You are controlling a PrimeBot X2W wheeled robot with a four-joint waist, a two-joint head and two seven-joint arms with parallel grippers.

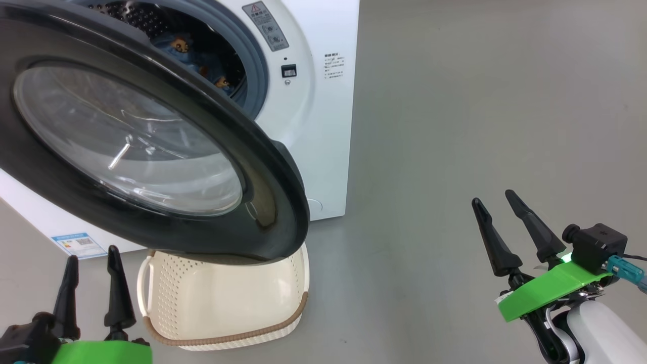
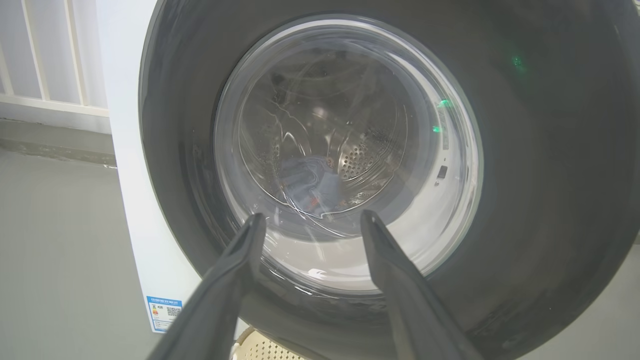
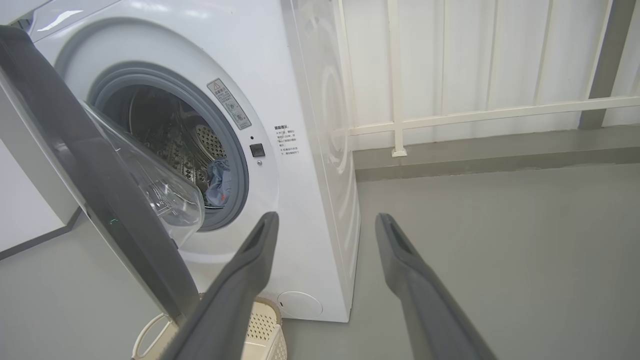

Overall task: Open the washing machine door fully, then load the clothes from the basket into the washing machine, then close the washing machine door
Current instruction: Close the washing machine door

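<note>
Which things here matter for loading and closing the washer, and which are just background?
Job: washing machine; clothes inside it; door, standing open; basket below the door, no clothes visible in it; left claw and right claw, both open.
Background: white railing; blue label sticker; grey floor.
</note>
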